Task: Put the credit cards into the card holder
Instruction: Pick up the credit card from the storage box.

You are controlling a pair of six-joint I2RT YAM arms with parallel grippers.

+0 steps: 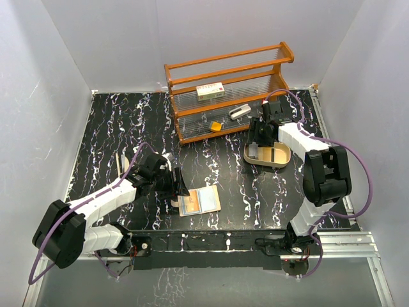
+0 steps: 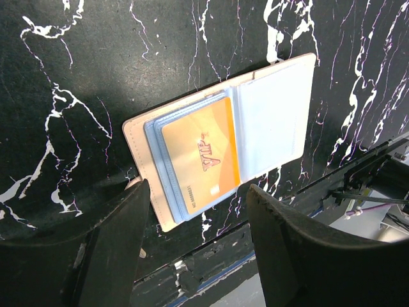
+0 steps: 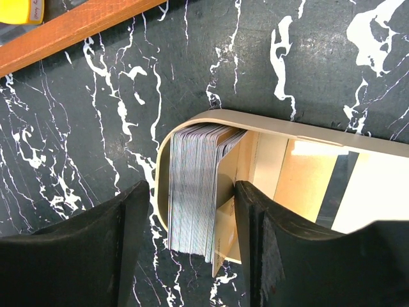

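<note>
One orange card [image 2: 201, 157] sat pocketed in the open wallet [image 2: 275, 121], below the released left gripper [image 2: 197, 192]. The other cards [image 3: 195, 160] stood in the tray [image 3: 287, 125], straddled by the right gripper [image 3: 192, 188]; its grasp could not be determined.

Wooden rack [image 1: 170, 80] holds white box [image 1: 209, 91], orange block [image 1: 216, 126]; oval tray [image 1: 275, 165] nearby.

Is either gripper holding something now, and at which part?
Left gripper: nothing; it is open over the card holder. Right gripper straddles the card stack at the end of the tray; a grip cannot be told.
</note>
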